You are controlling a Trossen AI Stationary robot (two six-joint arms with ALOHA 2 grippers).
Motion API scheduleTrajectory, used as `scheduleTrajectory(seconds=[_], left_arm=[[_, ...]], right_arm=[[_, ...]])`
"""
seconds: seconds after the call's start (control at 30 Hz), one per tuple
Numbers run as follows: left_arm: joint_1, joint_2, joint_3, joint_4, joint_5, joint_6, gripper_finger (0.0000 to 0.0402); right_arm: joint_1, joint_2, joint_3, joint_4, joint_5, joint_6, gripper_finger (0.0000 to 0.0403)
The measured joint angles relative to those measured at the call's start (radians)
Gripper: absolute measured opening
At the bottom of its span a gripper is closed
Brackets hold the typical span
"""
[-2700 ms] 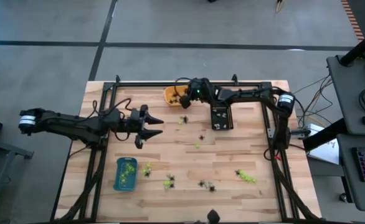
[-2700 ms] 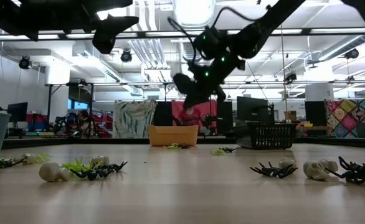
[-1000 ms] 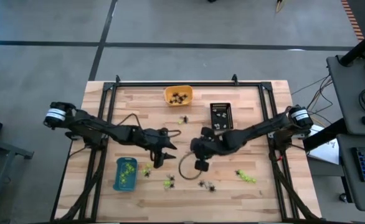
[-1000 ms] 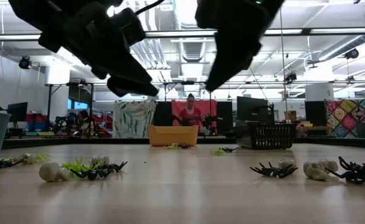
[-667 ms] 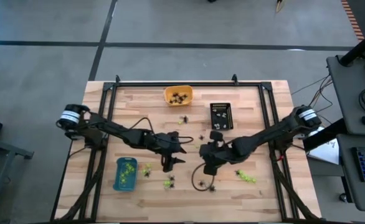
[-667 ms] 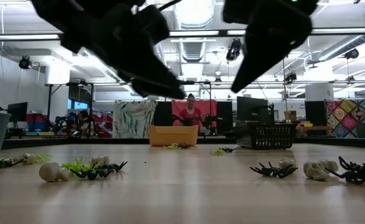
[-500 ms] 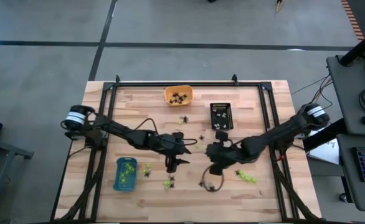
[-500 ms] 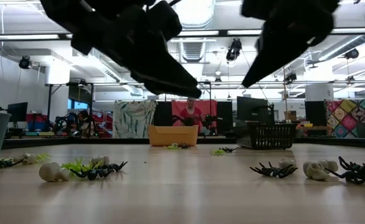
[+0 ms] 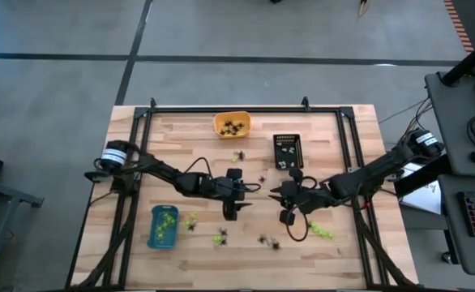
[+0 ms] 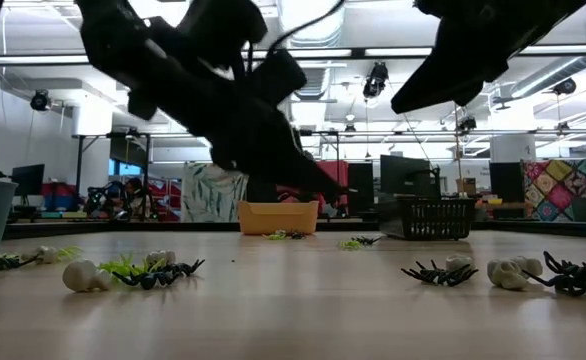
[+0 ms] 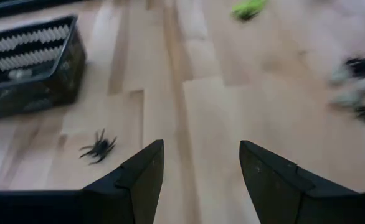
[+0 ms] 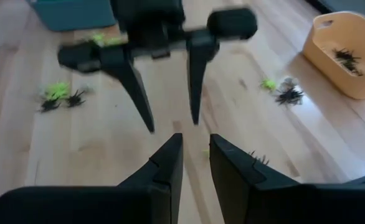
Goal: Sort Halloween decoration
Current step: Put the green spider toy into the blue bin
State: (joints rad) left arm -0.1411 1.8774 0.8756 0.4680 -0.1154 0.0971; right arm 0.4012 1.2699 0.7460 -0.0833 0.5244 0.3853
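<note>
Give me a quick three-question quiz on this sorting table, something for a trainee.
1. True or false: the left pincer is shut on a spider.
2. Which tray holds the lime-green pieces? A orange, B blue, C black.
3. Fill in: the sorted black spiders lie in the ___ tray.
Key: 1 false, it is open and empty. 2 B, the blue tray. 3 the orange tray.
</note>
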Motion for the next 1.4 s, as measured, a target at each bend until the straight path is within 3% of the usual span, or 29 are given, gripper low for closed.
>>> scheduleTrajectory(seconds=[0.13, 0.37, 1.03, 1.17, 1.4], left_arm=[[0.019, 0.070, 0.012, 0.091, 0.000, -0.003, 0.0192], [0.046, 0.157, 0.067, 0.099, 0.000, 0.002, 0.0192], [0.095, 0.208, 0.063, 0.113, -0.006, 0.029, 0.0188], [0.095, 0.210, 0.064, 0.112, -0.003, 0.029, 0.0161], [0.094, 0.211, 0.064, 0.107, 0.002, 0.029, 0.0079]], right_arm=[[0.000, 0.024, -0.001, 0.023, 0.003, 0.001, 0.0069], [0.000, 0.080, -0.001, 0.099, 0.000, 0.001, 0.0072], [0.000, 0.113, 0.000, 0.149, 0.001, -0.008, 0.0066], [0.000, 0.113, 0.000, 0.149, 0.001, -0.019, 0.0067], [0.000, 0.113, 0.000, 0.149, 0.001, -0.020, 0.0068]])
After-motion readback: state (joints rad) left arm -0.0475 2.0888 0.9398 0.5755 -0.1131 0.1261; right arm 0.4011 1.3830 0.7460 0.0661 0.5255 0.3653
